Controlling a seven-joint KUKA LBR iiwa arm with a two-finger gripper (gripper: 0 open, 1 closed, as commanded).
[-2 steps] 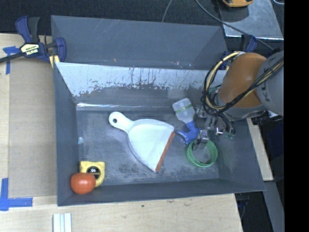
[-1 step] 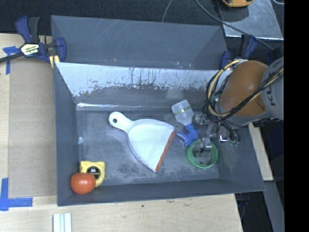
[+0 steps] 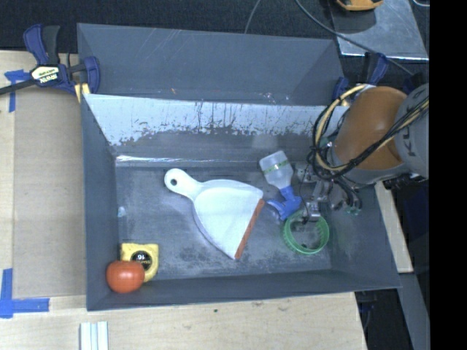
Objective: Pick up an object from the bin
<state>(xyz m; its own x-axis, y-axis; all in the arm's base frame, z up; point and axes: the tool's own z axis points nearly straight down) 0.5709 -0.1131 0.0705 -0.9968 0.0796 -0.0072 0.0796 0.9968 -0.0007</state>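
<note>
The jaws hung low at the right end of the bin (image 3: 101,195), just over the far rim of a green ring (image 3: 306,237) that lay flat on the floor near the right wall. Whether they were spread or pressed together could not be told. Just beside the ring, on its left, lay a small blue piece (image 3: 283,205). Beyond that, toward the far wall, lay the clear body of a spray bottle, whose head was the blue piece. A white dustpan (image 3: 219,211) with an orange edge took up the middle of the floor. A yellow tape measure (image 3: 141,257) touched a red ball (image 3: 125,276) in the near left corner.

The ring looked the likeliest pick. To take it well, the jaws would probably need to straddle one stretch of its thin band, one side inside the loop. They would also need to come down clear of the blue piece before closing.
</note>
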